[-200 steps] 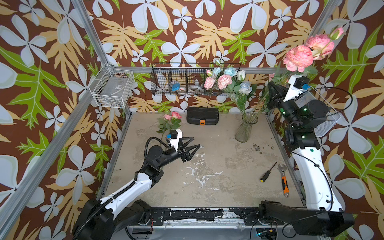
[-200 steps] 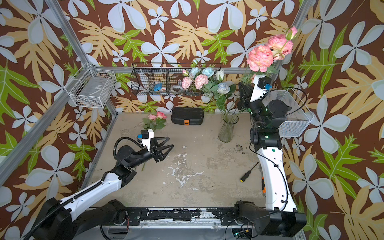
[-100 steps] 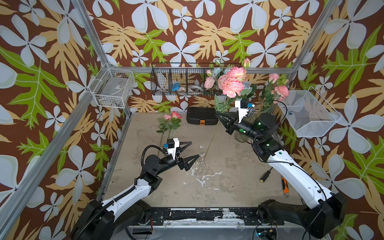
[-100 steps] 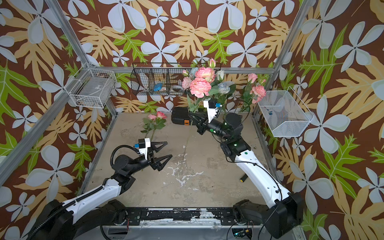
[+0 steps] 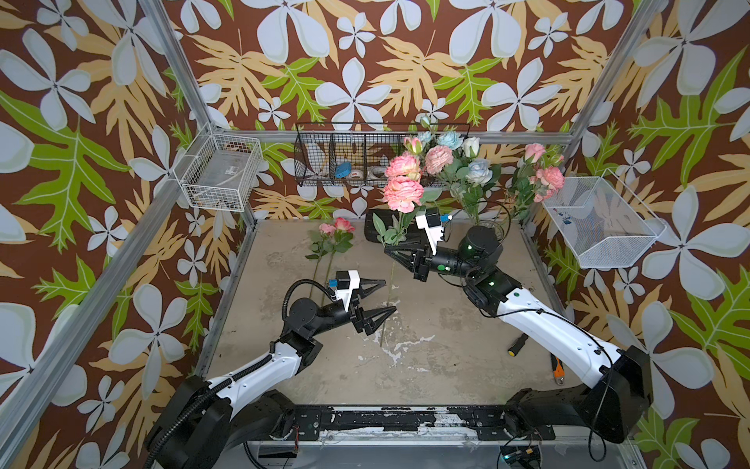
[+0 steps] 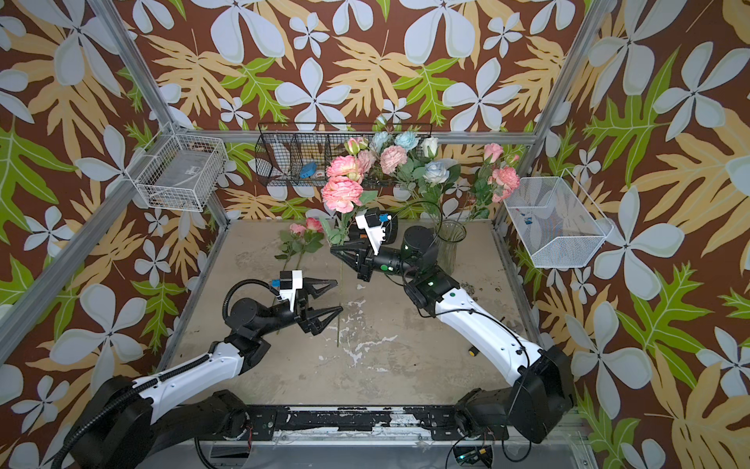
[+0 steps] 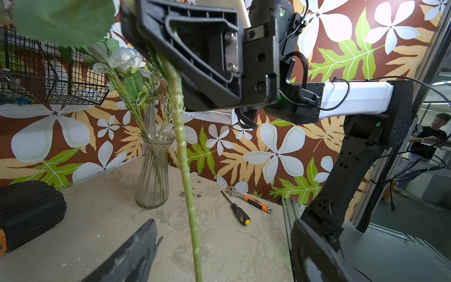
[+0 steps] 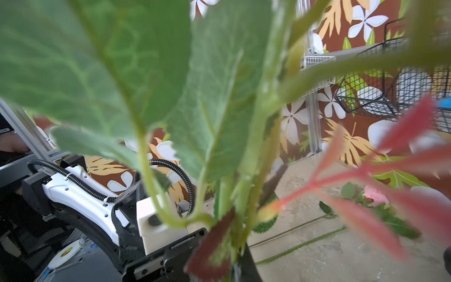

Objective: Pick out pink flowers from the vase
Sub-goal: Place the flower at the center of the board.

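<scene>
Right gripper (image 5: 389, 249) pinched shut on pink flowers (image 5: 403, 194) stem (image 7: 188, 185), mid-frame; left gripper (image 5: 388, 295) wide open, stem between its fingers.

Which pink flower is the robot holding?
The big double-bloomed pink stem in the right gripper; the others stand in the vase or lie on the table.

Bright, even light with soft shadows; near leaves (image 8: 97, 61) blur in the right wrist view
</scene>
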